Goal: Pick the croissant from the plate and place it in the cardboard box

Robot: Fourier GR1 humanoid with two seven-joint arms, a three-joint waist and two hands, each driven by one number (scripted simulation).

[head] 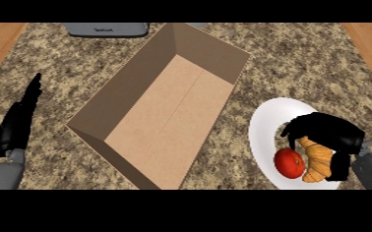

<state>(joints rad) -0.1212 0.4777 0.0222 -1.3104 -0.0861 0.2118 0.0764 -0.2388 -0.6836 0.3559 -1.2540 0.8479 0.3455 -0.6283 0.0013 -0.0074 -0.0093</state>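
Note:
A golden croissant (317,160) lies on the white plate (266,128) at the lower right, next to a red tomato (289,163). My right hand (330,132) is over the plate with its fingers curled round the croissant's upper end and right side. The open cardboard box (163,110) stands slantwise in the middle of the counter, nothing in it. My left hand (18,123) rests at the left edge, fingers straight and pointing up, apart from the box.
A grey appliance (107,29) sits at the counter's far edge, just to the left of the box's far corner. Wooden strips (9,37) border the speckled granite counter at both upper corners.

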